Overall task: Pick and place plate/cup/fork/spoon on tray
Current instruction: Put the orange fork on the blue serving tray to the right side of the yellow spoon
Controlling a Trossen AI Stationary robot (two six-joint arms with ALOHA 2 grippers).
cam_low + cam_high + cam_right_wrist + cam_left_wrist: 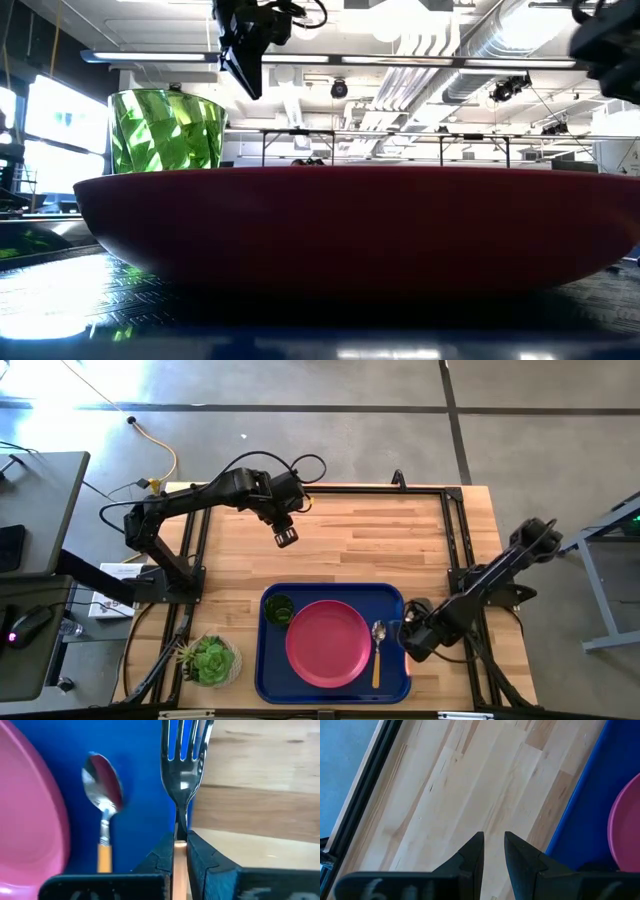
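The dark-blue tray (270,670) lies at the table's near edge. On it rest the pink plate (328,643), the green cup (279,608) at its far left corner, and the spoon (377,652), which lies right of the plate and also shows in the right wrist view (102,785). My right gripper (410,641) is at the tray's right rim, shut on the fork (184,765). The fork's tines point away from the gripper over the tray's right edge. My left gripper (286,538) hangs empty over bare wood beyond the tray, its fingers (472,852) a narrow gap apart. My right gripper pinches the fork's orange handle (178,862) between its two fingers, just behind the metal neck. The fingers lie along the fork, and the tines (186,742) stick out ahead of them. I cannot tell whether the fork touches the tray.
A potted green succulent (210,660) stands left of the tray near the table's front edge. A black frame runs along the table's edges (455,530). Bare wood lies beyond the tray (380,535). In the low view the plate (340,230) and the cup (165,130) fill the foreground.
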